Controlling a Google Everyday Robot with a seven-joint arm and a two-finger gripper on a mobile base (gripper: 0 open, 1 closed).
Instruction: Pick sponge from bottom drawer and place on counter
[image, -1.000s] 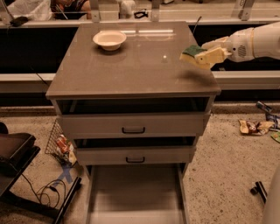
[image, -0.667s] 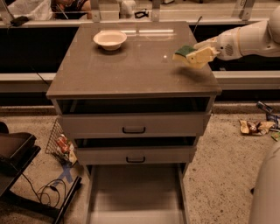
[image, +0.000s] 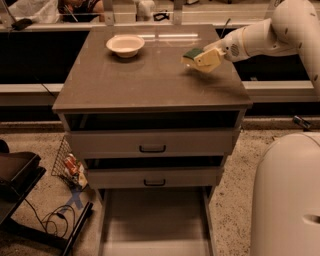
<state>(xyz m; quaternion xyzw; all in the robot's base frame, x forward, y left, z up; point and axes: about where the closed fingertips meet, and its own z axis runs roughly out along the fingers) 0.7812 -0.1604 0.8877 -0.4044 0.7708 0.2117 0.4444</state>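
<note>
My gripper reaches in from the right and is shut on the sponge, dark green on top with a yellow layer below. It holds the sponge a little above the right part of the counter, with its shadow on the surface beneath. The bottom drawer is pulled out at the foot of the cabinet, and its pale floor shows nothing in it.
A white bowl stands on the counter at the back left. Two upper drawers with black handles are partly open. A wire basket with items and cables lie on the floor at left. My white base fills the lower right.
My gripper has carried the sponge to the left, further in over the counter. The camera view has not shifted.
</note>
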